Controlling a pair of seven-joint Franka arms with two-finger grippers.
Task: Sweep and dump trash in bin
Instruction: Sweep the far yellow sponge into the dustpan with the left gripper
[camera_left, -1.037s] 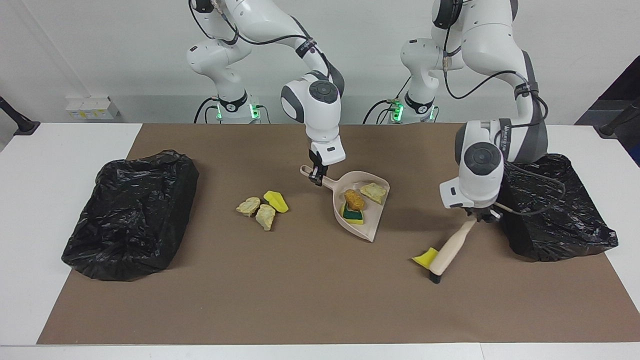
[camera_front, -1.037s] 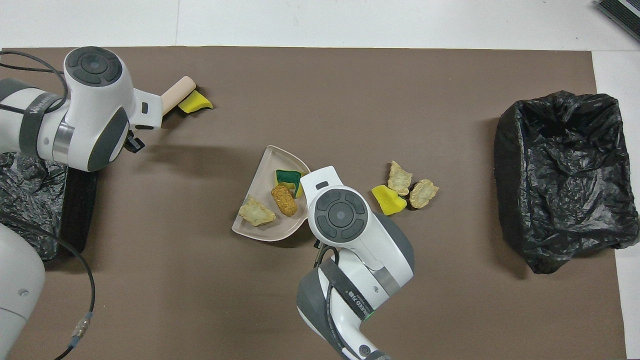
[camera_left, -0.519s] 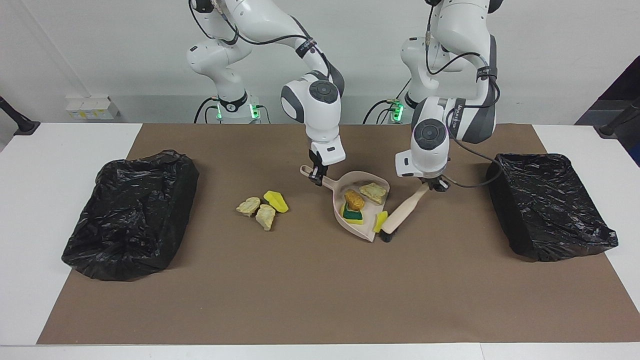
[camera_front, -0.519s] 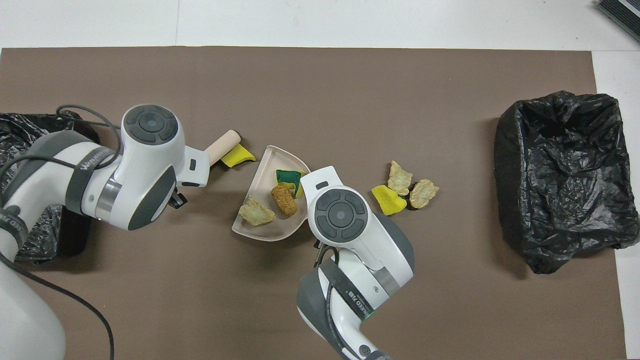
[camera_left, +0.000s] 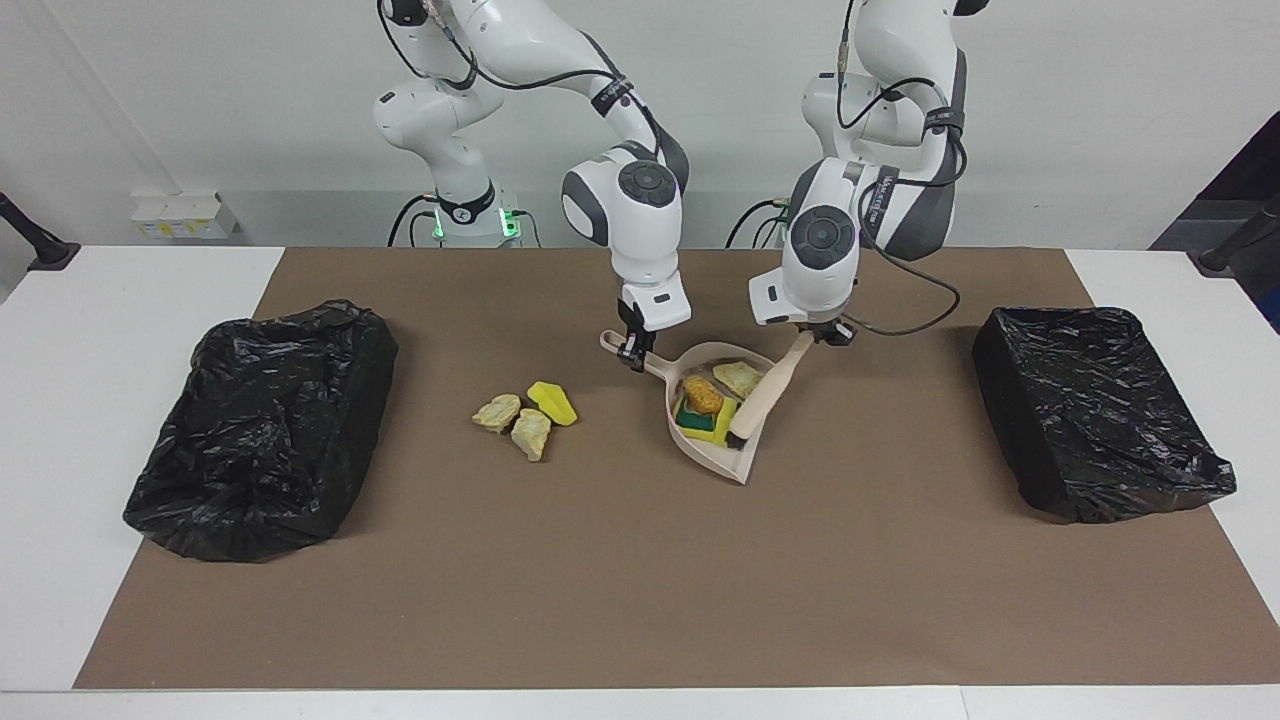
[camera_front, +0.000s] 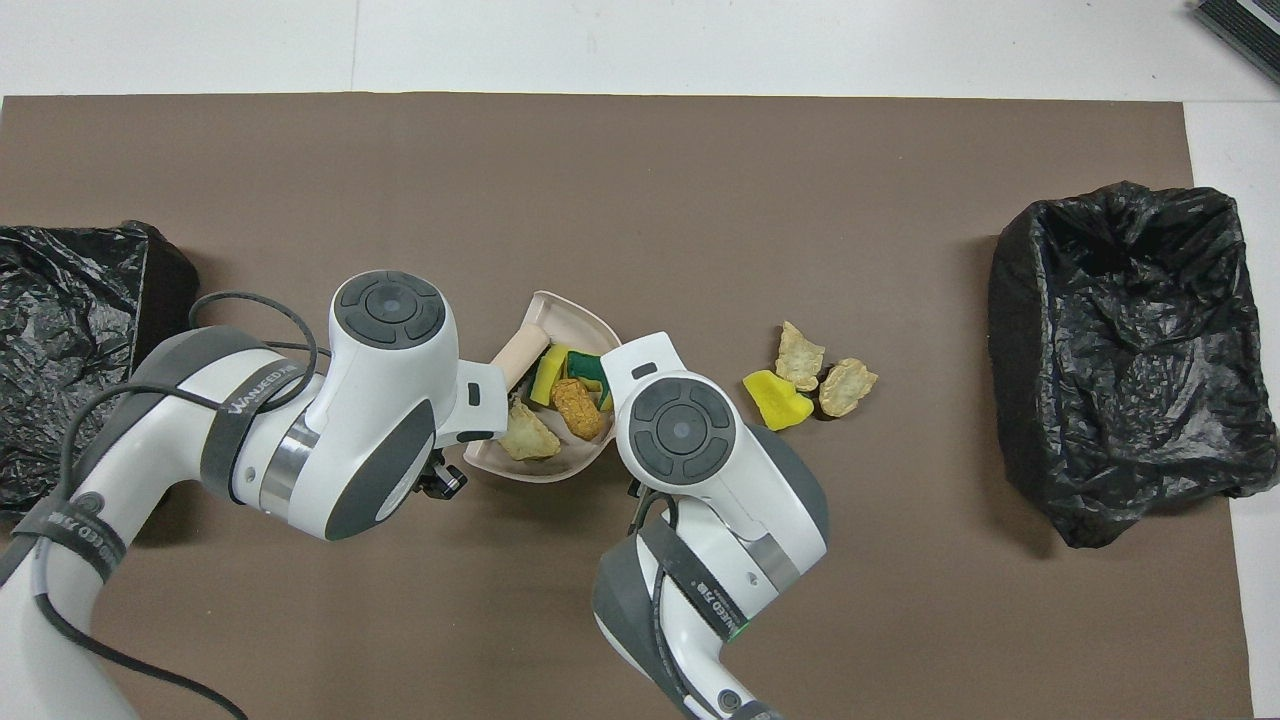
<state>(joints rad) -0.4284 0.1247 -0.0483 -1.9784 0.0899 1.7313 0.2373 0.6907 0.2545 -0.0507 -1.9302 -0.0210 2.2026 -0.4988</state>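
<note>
Two glossy white jointed arms (camera_left: 640, 215) with dark grey joint bands and round grey end caps; black cables looped alongside; green lights glowing at both bases (camera_left: 470, 222).

We've got one camera high across the table (camera_left: 60, 400) facing the robots and one high above their end looking steeply down, half a turn apart, only the first far enough back to take in the whole brown mat (camera_left: 620, 580) (camera_front: 640, 180) and both bins.

Brush (camera_front: 522, 347) in dustpan (camera_front: 572, 312) among scraps (camera_front: 575, 405) (three more scraps (camera_front: 808, 382) on mat).
</note>
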